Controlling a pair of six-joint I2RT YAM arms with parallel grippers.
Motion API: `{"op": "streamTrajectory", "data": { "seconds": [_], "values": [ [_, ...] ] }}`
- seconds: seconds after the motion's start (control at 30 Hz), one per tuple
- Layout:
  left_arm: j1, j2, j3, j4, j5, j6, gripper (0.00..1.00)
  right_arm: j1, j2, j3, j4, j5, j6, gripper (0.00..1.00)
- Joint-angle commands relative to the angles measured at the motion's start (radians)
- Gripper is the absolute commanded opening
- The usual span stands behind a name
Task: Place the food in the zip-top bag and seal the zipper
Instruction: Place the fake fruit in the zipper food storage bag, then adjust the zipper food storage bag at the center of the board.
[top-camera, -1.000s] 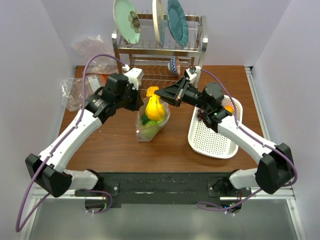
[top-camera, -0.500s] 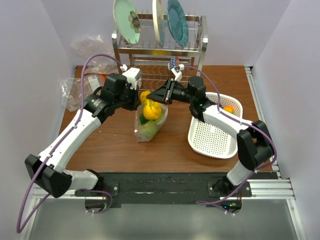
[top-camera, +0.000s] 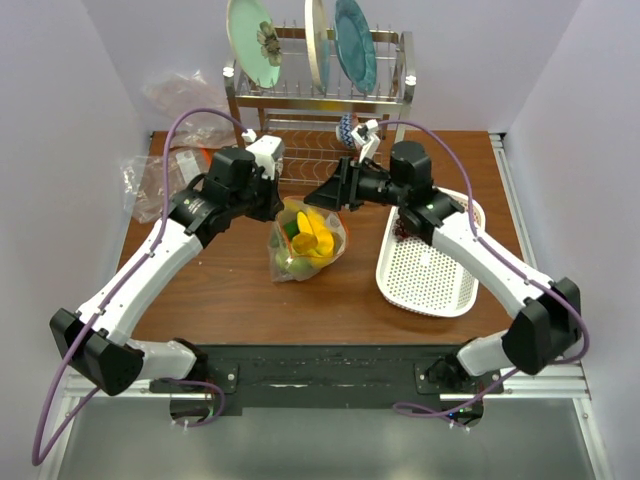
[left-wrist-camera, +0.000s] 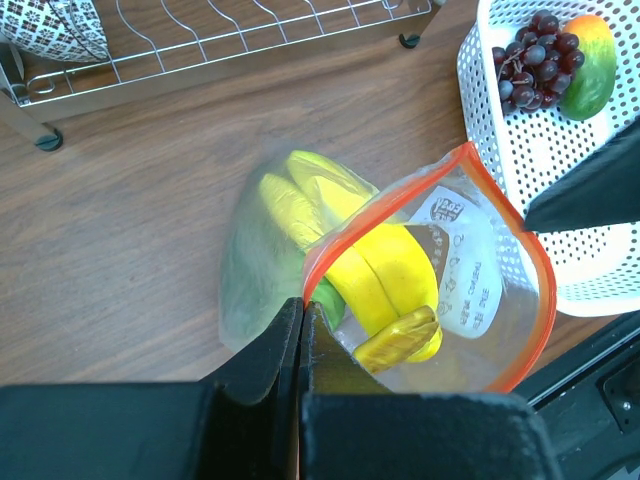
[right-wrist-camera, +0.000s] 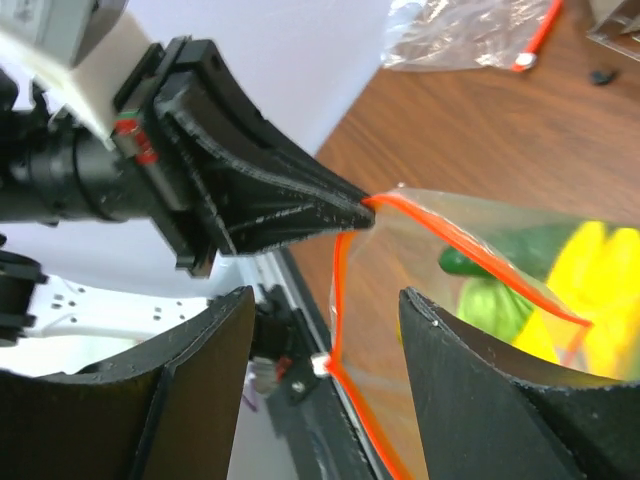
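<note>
Top external: left claw (top-camera: 276, 208) tight on zipper (left-wrist-camera: 466, 149), right claw (top-camera: 320, 195) agape nearby.

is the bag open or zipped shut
Open: the zipper gapes in a wide loop, with bananas showing inside the bag.

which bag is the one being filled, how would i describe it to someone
Start at the dish rack at the back of the table and come forward to mid-table. The zip-top bag there stands open, the left gripper pinching its orange-red zipper, yellow bananas inside. The other clear bags lie crumpled at the back left.
</note>
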Motion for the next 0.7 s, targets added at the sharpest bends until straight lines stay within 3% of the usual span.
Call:
{"op": "streamTrajectory", "data": {
  "seconds": [0.0,0.23,0.53,0.67],
  "values": [
    [-0.002,-0.005,0.02,0.025,-0.007,-0.001,0.0,0.002,-0.035,0.076,-0.241,0.118,-0.167,0.63],
    [-0.002,-0.002,0.025,0.014,-0.018,0.0,0.0,0.007,-0.009,0.206,-0.632,0.312,-0.301,0.59],
    [-0.002,0.001,0.023,0.017,-0.013,-0.004,0.0,0.074,-0.014,0.173,-0.775,0.509,-0.307,0.56],
    [-0.002,0.001,0.028,0.015,-0.01,-0.004,0.0,0.099,0.0,0.145,-0.794,0.523,-0.31,0.53]
  ]
}}
